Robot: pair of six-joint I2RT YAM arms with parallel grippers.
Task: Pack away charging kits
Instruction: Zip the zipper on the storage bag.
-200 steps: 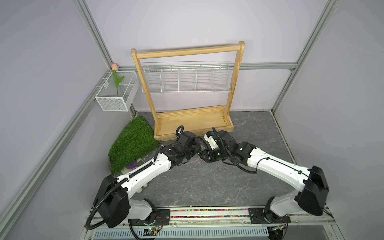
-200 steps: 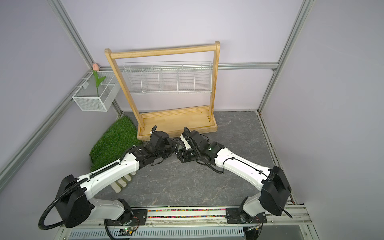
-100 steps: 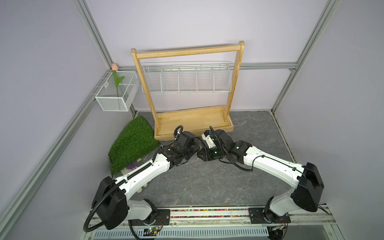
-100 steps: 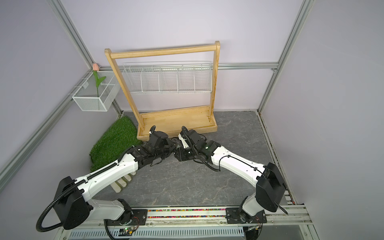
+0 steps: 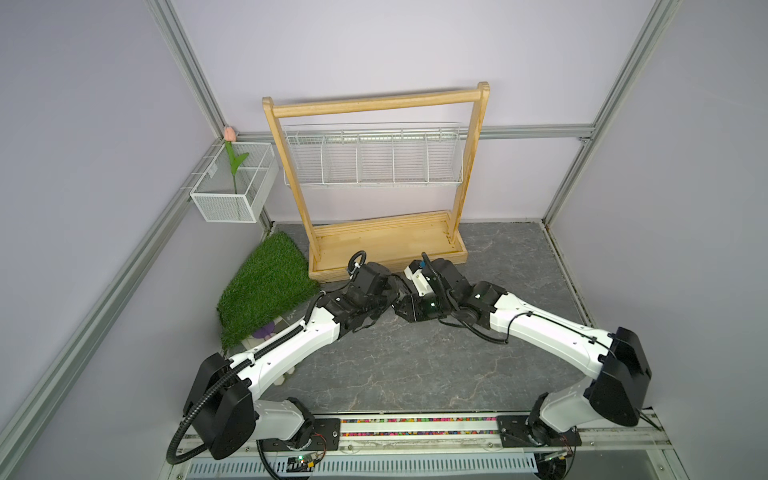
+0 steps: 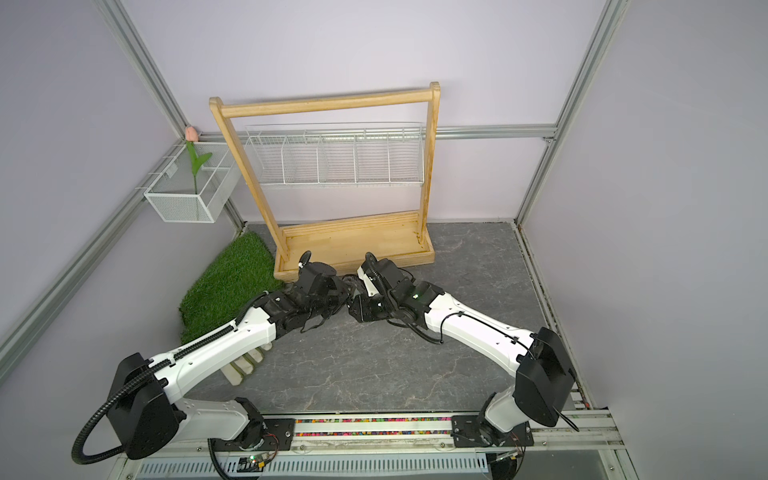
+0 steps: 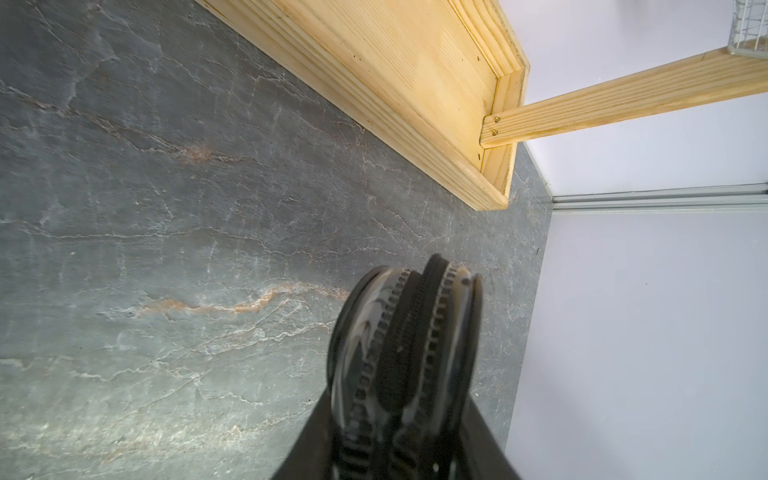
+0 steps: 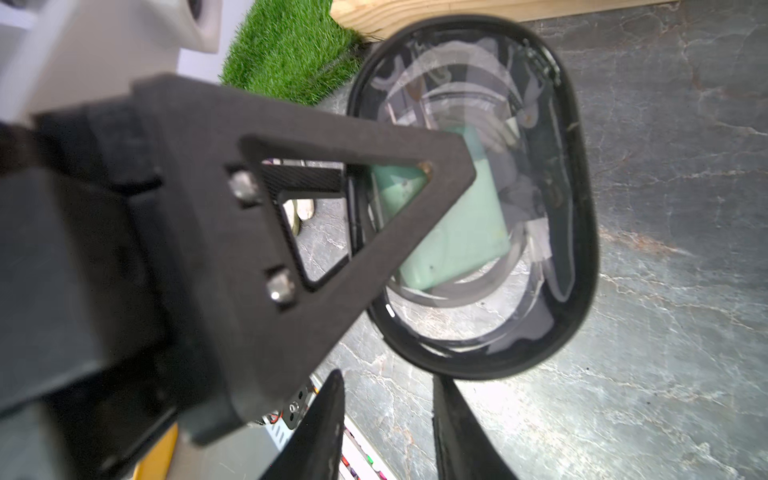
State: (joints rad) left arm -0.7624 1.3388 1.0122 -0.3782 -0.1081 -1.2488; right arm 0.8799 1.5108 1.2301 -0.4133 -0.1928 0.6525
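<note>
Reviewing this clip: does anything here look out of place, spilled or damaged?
Nothing looks spilled or damaged. The mint-green charger and white cable sit inside the clear pouch, which the left tool grips. The only loose end is the zipper, which gapes open, not yet closed.

Robot lab test cell for sure: aluminium frame (image 5: 536, 132), bare walls (image 5: 374, 41), staged props (fake grass (image 5: 266, 286), a tulip (image 5: 229, 133)).

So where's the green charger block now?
In the right wrist view, the charger block lies inside the clear pouch, held by the left gripper near the wooden stand.
</note>
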